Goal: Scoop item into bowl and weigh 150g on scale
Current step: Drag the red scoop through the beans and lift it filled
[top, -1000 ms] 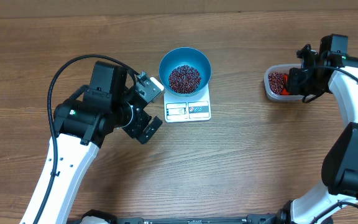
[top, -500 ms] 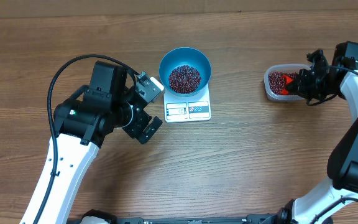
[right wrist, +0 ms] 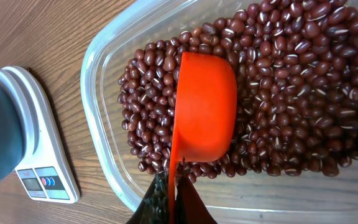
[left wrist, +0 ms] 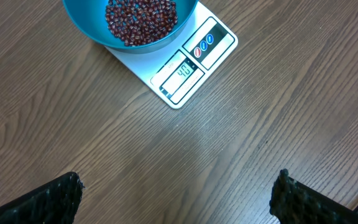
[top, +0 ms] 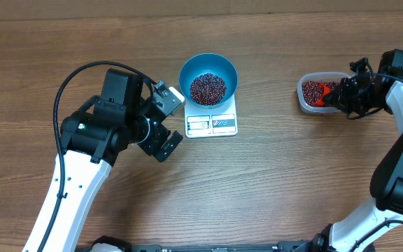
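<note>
The right gripper [right wrist: 173, 204] is clenched on the handle of an orange plastic scoop [right wrist: 205, 106], which sits in the small red-brown beans [right wrist: 291, 93] inside the clear plastic tub [right wrist: 101, 149]. It has tilted since a second ago. The left gripper [left wrist: 179, 193], unmoved, gapes empty beside the flat white scale [left wrist: 197, 68], which bears the bean-filled round blue plastic bowl [left wrist: 82, 28].

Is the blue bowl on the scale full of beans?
Partly filled. The beans cover only the bottom of the blue bowl, with bare blue wall showing above them.

Dark red-brown beans [right wrist: 291, 93], each pale-streaked, surround an orange scoop [right wrist: 204, 106] in the clear tub [right wrist: 101, 124]. A blue bowl [top: 186, 77] sits on the white scale [top: 212, 124], over a brown wood-grain surface [top: 271, 182].
</note>
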Controlling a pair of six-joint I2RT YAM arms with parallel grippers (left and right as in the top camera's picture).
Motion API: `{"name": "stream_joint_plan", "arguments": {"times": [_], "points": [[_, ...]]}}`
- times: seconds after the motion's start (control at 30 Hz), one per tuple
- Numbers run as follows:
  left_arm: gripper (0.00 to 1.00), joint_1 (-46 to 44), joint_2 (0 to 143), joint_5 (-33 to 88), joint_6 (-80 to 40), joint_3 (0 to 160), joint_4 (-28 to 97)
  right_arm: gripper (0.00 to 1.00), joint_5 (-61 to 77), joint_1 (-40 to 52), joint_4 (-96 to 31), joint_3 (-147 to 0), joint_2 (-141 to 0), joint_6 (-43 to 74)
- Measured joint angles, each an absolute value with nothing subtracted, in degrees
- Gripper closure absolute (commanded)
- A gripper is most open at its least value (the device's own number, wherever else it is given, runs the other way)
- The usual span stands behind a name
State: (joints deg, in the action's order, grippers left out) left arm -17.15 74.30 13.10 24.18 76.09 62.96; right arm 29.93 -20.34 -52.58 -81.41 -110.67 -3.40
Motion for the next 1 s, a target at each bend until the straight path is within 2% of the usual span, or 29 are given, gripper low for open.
{"name": "stream_joint_plan", "arguments": {"times": [0.5,0.63,1.0], "points": [[0.0,-17.1,74.3,13.1,24.2,76.1,63.0,0.96,31.7,-21.1,-52.5,-81.4,-112.5,1.8],[0.0,-17.1,74.3,13.1,24.2,76.1,63.0,0.96,33.6,-22.5,-52.5,-81.4,-113.1,6.0],[0.0,-17.1,74.3,13.1,24.2,76.1,63.0,0.96,41.1,-27.7,-53.8,-81.2,-114.2,8.6]]}}
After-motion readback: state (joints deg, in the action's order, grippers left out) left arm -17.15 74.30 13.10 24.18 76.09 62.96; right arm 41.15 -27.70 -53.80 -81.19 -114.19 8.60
